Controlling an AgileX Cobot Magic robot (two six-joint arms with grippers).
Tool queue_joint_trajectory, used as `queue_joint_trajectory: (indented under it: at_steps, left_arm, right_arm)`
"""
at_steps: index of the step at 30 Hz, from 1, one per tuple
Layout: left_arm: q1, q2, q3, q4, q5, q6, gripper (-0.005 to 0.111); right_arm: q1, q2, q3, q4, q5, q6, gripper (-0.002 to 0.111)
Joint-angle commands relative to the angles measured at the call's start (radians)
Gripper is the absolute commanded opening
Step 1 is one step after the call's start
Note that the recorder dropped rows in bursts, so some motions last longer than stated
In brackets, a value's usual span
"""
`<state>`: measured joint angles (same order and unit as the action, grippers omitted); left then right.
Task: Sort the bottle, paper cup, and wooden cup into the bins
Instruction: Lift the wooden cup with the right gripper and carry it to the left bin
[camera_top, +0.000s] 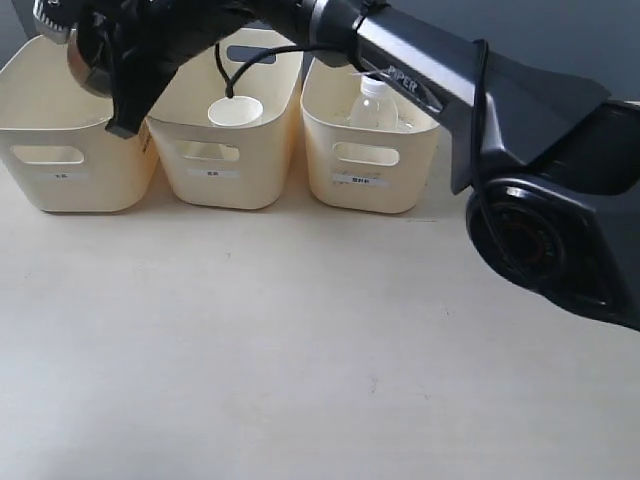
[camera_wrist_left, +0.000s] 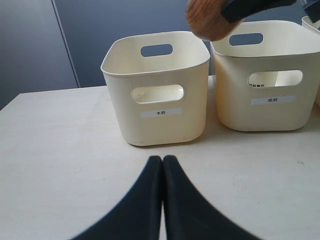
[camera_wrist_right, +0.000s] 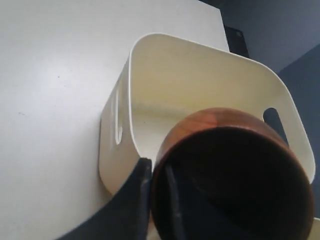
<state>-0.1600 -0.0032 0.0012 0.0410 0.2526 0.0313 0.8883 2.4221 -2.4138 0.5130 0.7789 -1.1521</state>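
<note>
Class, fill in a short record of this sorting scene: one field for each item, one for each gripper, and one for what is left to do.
bottle: standing in the right bin
paper cup: in the middle bin
wooden cup: held above the left bin, not yet released
right gripper: reaching across, fingers clamped on the wooden cup's wall
left gripper: shut, holding nothing, high over the table
left to do: likely dropping the wooden cup into the left bin
</note>
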Motion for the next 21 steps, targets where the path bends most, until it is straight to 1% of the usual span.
queue_joint_trajectory:
  at_steps: [1,4,10,21]
  left_arm:
    - [-0.003,0.003,-0.001,0.002,-0.014,-0.003,0.000]
    - [-0.003,0.003,-0.001,0.002,-0.014,-0.003,0.000]
    - [-0.003,0.003,-0.001,0.002,-0.014,-0.003,0.000]
    - [-0.003,0.003,-0.001,0.002,-0.014,-0.003,0.000]
  right_arm:
    - [-0.019,0.031,-0.005,0.158,-0.064,-0.163,-0.001]
    - [-0.019,0.035,-0.005,0.195,-0.093,-0.210,-0.001]
    - [-0.019,0.095,-0.005,0.336,-0.183,-0.337,-0.001]
    - [-0.019,0.124,-0.005,0.364,-0.244,-0.310,-0.001]
